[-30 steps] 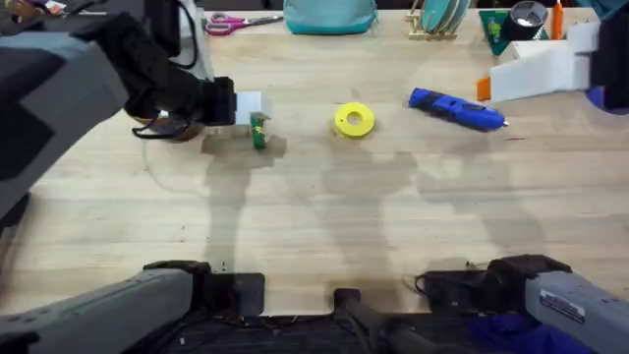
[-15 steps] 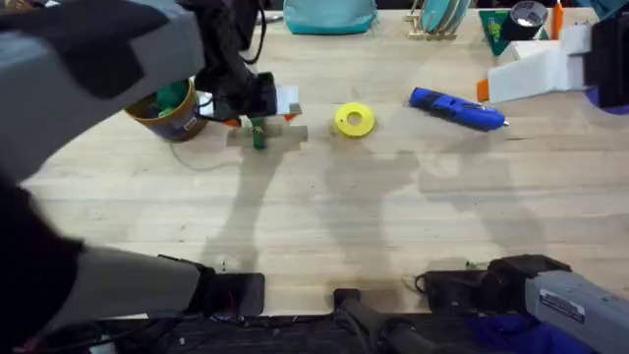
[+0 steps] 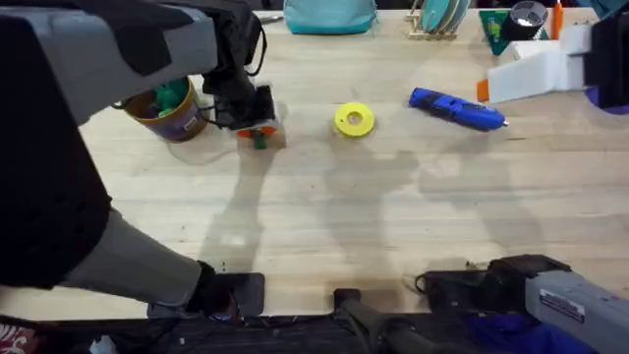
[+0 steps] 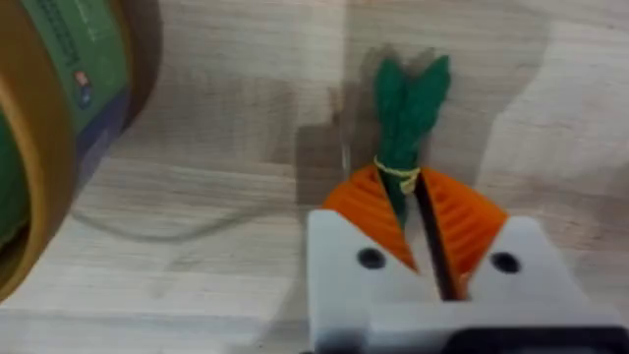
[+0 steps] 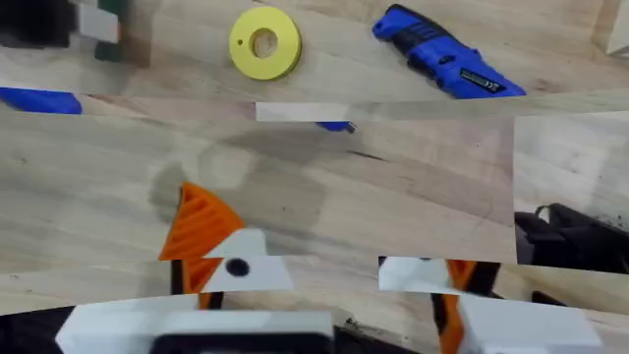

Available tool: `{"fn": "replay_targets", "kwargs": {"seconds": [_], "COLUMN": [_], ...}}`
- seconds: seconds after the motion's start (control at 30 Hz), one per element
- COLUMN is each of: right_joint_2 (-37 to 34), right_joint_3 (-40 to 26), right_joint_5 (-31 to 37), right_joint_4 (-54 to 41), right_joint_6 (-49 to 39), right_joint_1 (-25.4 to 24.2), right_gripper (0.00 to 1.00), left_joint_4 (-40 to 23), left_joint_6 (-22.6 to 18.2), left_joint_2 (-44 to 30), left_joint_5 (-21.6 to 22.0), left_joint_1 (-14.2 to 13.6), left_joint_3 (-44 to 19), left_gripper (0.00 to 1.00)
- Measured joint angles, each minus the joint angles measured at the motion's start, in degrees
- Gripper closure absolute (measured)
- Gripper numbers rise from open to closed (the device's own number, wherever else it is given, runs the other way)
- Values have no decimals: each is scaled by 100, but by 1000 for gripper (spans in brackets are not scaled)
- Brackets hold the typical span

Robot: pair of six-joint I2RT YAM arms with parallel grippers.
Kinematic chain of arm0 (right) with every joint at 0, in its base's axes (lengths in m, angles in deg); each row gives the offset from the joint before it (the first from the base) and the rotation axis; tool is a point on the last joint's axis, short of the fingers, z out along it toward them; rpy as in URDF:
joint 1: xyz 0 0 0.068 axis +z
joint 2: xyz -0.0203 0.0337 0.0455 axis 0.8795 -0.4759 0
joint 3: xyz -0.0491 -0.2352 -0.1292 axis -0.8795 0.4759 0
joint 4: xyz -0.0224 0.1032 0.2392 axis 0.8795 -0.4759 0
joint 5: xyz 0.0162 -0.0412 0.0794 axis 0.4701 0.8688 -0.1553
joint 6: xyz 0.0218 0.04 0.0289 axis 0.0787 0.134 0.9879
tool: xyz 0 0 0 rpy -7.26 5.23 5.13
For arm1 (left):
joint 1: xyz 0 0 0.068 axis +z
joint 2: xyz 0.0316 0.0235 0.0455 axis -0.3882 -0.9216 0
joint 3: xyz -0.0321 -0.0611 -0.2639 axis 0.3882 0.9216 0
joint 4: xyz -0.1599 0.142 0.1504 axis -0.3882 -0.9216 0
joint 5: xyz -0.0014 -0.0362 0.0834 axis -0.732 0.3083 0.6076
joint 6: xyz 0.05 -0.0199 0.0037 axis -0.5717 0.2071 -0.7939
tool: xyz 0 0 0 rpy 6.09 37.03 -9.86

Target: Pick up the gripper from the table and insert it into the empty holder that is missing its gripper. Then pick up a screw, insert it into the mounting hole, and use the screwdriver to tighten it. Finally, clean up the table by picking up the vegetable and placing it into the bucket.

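Observation:
The green vegetable [image 3: 259,139] lies on the table just right of the yellow bucket [image 3: 167,111], which holds something green. My left gripper [image 3: 257,130] is down over the vegetable. In the left wrist view the orange pads [image 4: 462,221] are shut on the vegetable [image 4: 408,103], whose leafy end sticks out past them, with the bucket [image 4: 44,147] close beside. The blue screwdriver [image 3: 457,108] lies at the back right. A white finger of my right gripper carries an orange piece [image 3: 484,88] at its left end. My right gripper [image 5: 324,270] stands open over bare table. The screw is out of view.
A flat yellow ring [image 3: 354,119] lies mid-table between the vegetable and the screwdriver, and also shows as the ring [image 5: 265,42] in the right wrist view. Scissors [image 3: 241,21], a teal bag [image 3: 330,15] and a dish rack [image 3: 439,18] line the back edge.
The left arm has swung and uncovered the bucket. Its gripper shifted right, then back down over the vegetable, which stayed in place. The right arm has not moved.

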Motion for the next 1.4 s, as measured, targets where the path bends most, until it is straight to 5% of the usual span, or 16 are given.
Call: {"fn": "replay_targets", "kwargs": {"seconds": [0.1, 0.63, 1.0, 1.4], "right_joint_2": [-1, -1, 0, 1], "right_joint_3": [0, 0, 0, 0], "right_joint_5": [0, 2, 1, 2], "right_joint_4": [0, 0, 0, 0], "right_joint_6": [0, -2, -2, -2], "right_joint_1": [0, 0, 0, 0], "right_gripper": [4, 4, 4, 4], "left_joint_4": [0, -185, -1123, -2168], "left_joint_6": [6, 9, -41, -331], "left_joint_2": [-6, -12, 866, 2993], "left_joint_5": [-8, -28, -25, 18], "left_joint_1": [0, 0, 26, 989], "left_joint_3": [-33, -145, -1167, -1437], "left_gripper": [977, 978, 978, 978]}}
